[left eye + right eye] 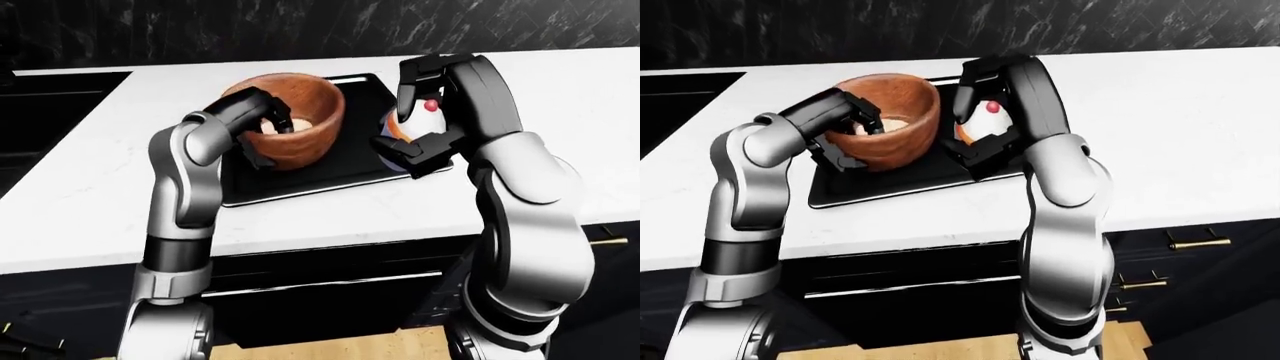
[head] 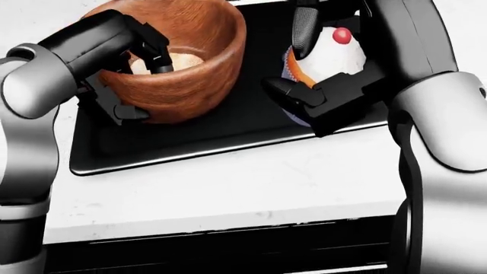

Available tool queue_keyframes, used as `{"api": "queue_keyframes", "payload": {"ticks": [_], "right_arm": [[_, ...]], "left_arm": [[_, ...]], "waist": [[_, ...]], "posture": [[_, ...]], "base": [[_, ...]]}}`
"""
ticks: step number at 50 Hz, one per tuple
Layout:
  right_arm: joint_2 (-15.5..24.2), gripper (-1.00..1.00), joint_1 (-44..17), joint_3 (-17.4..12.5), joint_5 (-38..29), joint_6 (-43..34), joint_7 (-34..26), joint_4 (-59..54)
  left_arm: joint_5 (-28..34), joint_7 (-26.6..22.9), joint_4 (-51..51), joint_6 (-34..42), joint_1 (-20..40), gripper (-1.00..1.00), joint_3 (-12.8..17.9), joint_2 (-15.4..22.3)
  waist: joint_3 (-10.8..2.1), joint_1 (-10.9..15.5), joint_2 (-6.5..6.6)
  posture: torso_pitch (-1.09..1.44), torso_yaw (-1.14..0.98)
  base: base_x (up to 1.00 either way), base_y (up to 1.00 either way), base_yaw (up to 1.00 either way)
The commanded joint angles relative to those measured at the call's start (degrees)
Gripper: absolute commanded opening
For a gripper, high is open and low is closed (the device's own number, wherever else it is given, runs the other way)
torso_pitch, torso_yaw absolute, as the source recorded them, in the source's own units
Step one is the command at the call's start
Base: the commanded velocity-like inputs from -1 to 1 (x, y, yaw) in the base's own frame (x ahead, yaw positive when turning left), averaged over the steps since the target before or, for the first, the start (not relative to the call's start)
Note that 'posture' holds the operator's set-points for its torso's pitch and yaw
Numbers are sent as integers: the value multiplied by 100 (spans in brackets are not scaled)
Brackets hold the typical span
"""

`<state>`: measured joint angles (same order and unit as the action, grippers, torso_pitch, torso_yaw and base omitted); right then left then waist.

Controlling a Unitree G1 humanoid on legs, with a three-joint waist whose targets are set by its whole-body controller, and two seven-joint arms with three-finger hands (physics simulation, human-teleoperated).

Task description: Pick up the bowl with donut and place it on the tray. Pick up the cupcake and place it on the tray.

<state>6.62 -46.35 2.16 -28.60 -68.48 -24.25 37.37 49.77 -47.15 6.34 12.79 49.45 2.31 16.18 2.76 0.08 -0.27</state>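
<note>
A wooden bowl (image 2: 201, 68) with a pale donut (image 2: 182, 60) inside stands on the left part of a black tray (image 2: 228, 140). My left hand (image 2: 141, 85) is shut on the bowl's left rim, with fingers inside and the thumb on the outer wall. My right hand (image 2: 289, 68) is shut on a cupcake (image 2: 338, 54) with white frosting and a red cherry, over the tray's right part. I cannot tell whether the cupcake touches the tray.
The tray lies on a white counter (image 1: 560, 97) near its back edge. A black recessed surface (image 1: 50, 105) sits at the counter's left. A dark marble wall (image 1: 300, 30) rises behind. Dark drawers with brass handles (image 1: 1195, 244) are below.
</note>
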Motion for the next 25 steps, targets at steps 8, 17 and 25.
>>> {"api": "queue_keyframes", "payload": {"ticks": [8, 17, 25], "right_arm": [[45, -100, -210, -39, -27, 134, 56, 119], [79, -100, -264, -57, -10, 91, 47, 118], [149, -100, -361, -105, 17, 112, 44, 1]], "left_arm": [[-9, 113, -347, -15, 242, 2, 108, 69], [-8, 22, -431, 106, 411, 20, 96, 67], [-11, -409, -1119, 397, 375, 15, 173, 145]], "waist": [[-190, 17, 2], [-203, 35, -12], [-185, 33, -18]], "posture": [[0, 0], [0, 0], [0, 0]], "base": [[0, 0, 0], [0, 0, 0], [0, 0, 0]]}}
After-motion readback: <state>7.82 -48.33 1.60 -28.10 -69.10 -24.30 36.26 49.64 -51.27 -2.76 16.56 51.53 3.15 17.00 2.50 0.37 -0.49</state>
